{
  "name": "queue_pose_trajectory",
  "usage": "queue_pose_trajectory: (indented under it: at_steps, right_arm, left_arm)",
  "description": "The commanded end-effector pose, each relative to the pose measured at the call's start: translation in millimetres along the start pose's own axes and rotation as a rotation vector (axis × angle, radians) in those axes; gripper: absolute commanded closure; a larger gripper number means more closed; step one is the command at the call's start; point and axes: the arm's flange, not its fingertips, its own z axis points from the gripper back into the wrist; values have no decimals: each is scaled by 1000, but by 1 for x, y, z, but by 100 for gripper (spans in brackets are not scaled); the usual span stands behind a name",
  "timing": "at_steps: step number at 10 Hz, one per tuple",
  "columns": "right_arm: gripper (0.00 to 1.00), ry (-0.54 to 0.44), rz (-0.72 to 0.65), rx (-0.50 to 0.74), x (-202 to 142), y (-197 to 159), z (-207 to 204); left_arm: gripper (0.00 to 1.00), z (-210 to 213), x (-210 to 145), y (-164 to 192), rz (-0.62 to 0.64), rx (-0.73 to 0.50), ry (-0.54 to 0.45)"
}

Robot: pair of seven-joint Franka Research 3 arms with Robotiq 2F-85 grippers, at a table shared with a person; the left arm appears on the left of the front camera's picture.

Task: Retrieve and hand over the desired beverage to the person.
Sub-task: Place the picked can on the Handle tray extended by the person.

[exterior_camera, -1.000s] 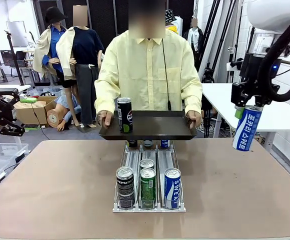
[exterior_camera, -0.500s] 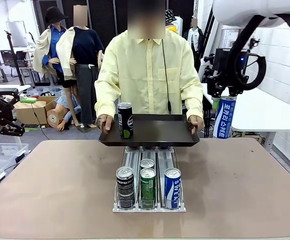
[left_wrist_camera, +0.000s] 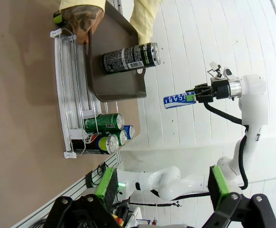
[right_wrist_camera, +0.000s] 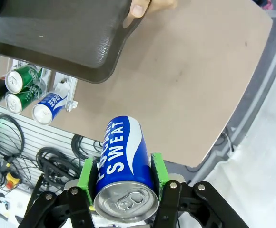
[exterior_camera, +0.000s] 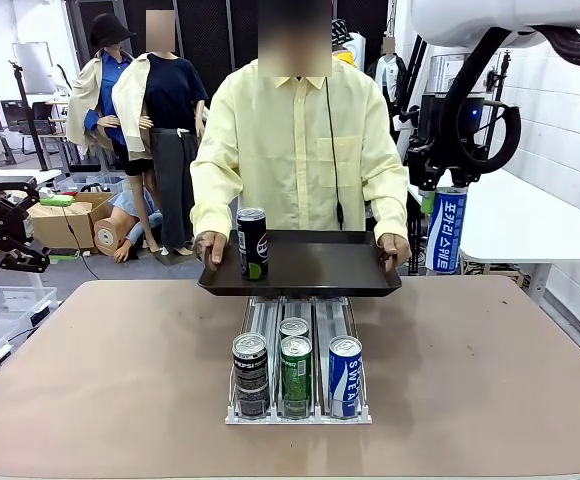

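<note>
Aloft, right claw (exterior_camera: 442,192) clamped on blue can (exterior_camera: 447,231) (just beside the person's tray (exterior_camera: 315,268)); left claw (left_wrist_camera: 159,187) agape.

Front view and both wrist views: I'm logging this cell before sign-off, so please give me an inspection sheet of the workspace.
Surface: brown table, bare around the rack.
Job's things: blue can held by its top in the right gripper, beside the tray that the person holds by both ends; black can upright on the tray.
Clutter: can rack with black, green and blue cans at its front.
Grippers: right shut on the blue can; left gripper open, holding nothing.
Cables: thin black cord down the person's shirt.
Surroundings: white table at right; boxes on the floor at left.
</note>
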Motion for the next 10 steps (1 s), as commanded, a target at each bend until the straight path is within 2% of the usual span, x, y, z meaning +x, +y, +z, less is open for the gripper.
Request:
queue_pose_trajectory:
  at_steps: [1,7,10]
  right_arm:
    - [100,6,15,-26,1,0,5]
    - [100,-33,47,-38,9,9,3]
    - [100,-85,73,-46,33,20,-2]
  left_arm:
    - [0,1,-2,-2,-3,-10,-7]
    - [0,1,-2,-2,-3,-10,-7]
    - [0,1,-2,-2,-3,-10,-7]
